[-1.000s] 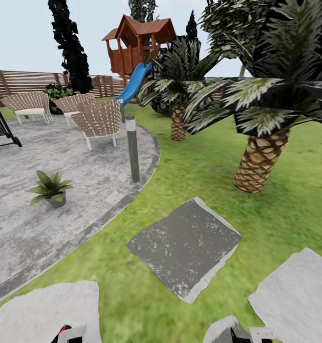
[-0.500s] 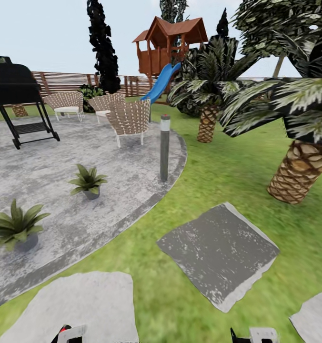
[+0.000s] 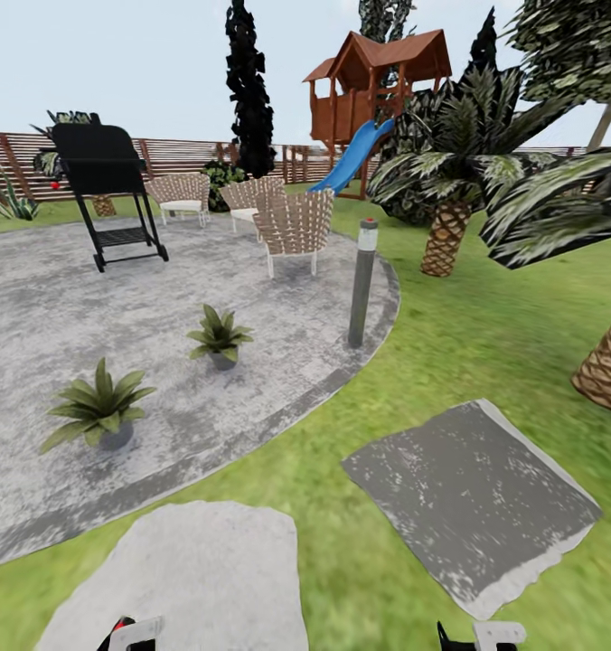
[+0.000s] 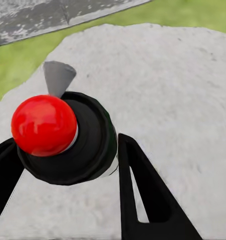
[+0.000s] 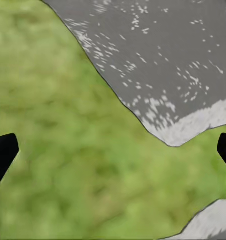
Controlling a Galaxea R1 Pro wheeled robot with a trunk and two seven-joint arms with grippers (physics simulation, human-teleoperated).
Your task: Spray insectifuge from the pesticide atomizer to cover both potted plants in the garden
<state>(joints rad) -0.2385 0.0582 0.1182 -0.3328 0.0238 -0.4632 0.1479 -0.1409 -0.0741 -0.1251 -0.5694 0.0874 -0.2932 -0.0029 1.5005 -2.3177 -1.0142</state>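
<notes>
Black fingers of the left gripper [image 4: 67, 167] close on either side of the pesticide atomizer [image 4: 67, 145], gripping its round dark body. It is seen end-on, its long axis running up toward the wrist camera, with a glossy red knob on the near end and a grey cone nozzle jutting sideways over the pale stepping stone [image 3: 188, 579] below it. The right gripper [image 5: 113, 155] hangs spread wide, holding nothing, above the lawn [image 3: 342, 506] beside a corner of the darker stepping stone [image 3: 468, 497].

Beyond the pale stone, the round grey patio [image 3: 70, 307] carries both potted plants. The nearer potted plant [image 3: 98, 411] stands close to the patio's near edge. The farther potted plant [image 3: 219, 336] sits deeper in, well apart from the first.

A grey post light [image 3: 362, 282] stands upright at the patio's right edge. Past it are woven chairs [image 3: 296, 226] and a black grill [image 3: 107, 181]. Palms [image 3: 450, 181] rise from the lawn at right. Farthest back run the brown slatted fence [image 3: 179, 155] and a wooden playhouse [image 3: 378, 81] with a blue slide [image 3: 352, 158].
</notes>
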